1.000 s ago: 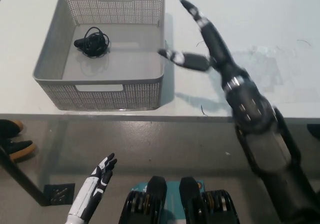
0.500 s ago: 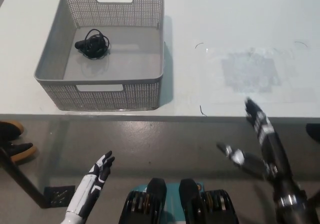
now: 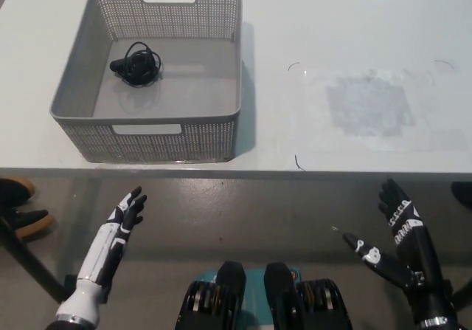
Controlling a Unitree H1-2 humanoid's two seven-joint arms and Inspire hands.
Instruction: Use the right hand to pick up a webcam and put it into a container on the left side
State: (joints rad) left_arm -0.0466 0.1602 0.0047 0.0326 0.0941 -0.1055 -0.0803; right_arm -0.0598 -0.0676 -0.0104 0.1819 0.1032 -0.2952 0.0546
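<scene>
Webcam, small and black with its cable coiled round it [image 3: 135, 65], lies on the floor of the grey perforated plastic basket [image 3: 177, 142], toward the basket's back left, clear of the walls. From where I sit, the placing looks done: the webcam is in the container and nothing is touching it.

What has changed most in the last second is the black right robot hand [image 3: 398, 234]. It was over the table just right of the basket with fingers spread, and it has since pulled back off the table edge and dropped low, well right of the basket and below the table's near edge. It holds nothing, fingers apart. I read that as the retreat after release, so little remains beyond settling the arm.

The white left robot hand [image 3: 125, 210] is moving below the basket's near wall, off the table, empty with fingers extended.

On the white table [image 3: 354, 20], right of the basket, I see only a faint dull patch [image 3: 369, 105]. Nothing blocks the basket.
</scene>
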